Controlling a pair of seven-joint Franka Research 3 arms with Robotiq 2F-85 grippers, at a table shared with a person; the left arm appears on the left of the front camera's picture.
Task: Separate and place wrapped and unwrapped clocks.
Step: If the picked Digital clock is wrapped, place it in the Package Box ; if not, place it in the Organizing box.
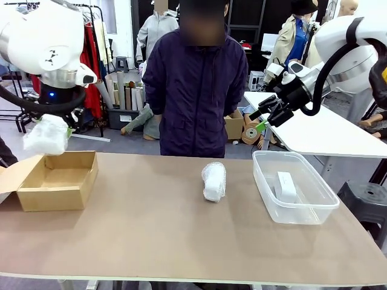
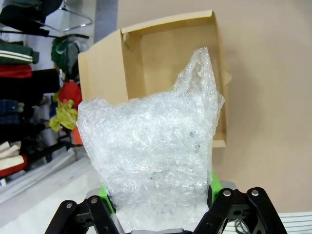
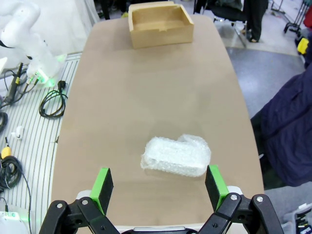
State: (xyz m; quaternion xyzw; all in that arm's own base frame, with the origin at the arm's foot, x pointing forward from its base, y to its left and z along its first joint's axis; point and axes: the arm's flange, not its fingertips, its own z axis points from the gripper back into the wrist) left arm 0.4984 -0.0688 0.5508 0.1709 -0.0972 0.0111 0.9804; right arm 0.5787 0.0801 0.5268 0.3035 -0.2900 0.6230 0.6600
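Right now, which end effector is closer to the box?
Left. The left end effector hangs just above the box, holding a bundle. The right end effector is high up at the table's other end, near the bin.

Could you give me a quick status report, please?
Left gripper shut on wrapped clock above cardboard box. Right gripper open, raised, aimed at second wrapped clock on table. Unwrapped clock in clear bin. Person stands at far side.

The left arm (image 1: 45, 42) is hanging raised, its left tool (image 2: 157, 189) pointing downward and clamping a wrapped clock (image 2: 151, 146). The right arm (image 1: 351, 42) is holding the right tool (image 1: 263, 124) aloft, jaws spread wide.
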